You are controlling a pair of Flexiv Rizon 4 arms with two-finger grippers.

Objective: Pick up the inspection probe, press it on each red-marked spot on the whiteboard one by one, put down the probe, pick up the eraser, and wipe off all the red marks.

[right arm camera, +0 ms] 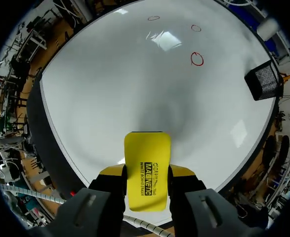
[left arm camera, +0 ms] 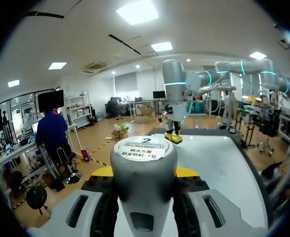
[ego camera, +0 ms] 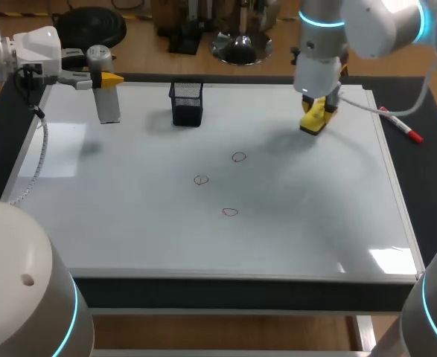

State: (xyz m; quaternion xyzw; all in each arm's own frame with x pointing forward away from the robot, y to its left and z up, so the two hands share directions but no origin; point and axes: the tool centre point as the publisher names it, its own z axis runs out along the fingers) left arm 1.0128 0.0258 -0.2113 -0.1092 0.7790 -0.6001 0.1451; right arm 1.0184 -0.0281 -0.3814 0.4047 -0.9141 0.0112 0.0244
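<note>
- Left gripper (ego camera: 99, 78): sits over the far left corner of the whiteboard (ego camera: 129, 223). Its arm enters from the left.
- Left gripper state: pinched on the probe (ego camera: 106, 97), with one yellow fingertip (left arm camera: 186, 172) on each side of the grey body.
- Probe: upright, with the rounded cap uppermost and a label on the cap. The lower end hangs well above the board near the far left edge. It is not touching the board.
- Right gripper (ego camera: 319, 111): points down over the far right part of the whiteboard. Its arm enters from the far right.
- Right gripper state: clamped on the eraser (right arm camera: 146, 170), with a finger against each long side.
- Eraser: yellow, with the dark underside facing the board and close to it. A shadow lies beside it. It is not touching the board.
- Red marks (ego camera: 201, 179): three small open loops near the middle of the board, none wiped. They are well apart from both the probe and the eraser.
- Basket (ego camera: 187, 103): black mesh, standing at the far edge of the board between the two grippers, nearer the probe.
- Marker (ego camera: 400, 125): red-capped, lying on the dark table (ego camera: 426, 193) just beside the board's right edge.
</note>
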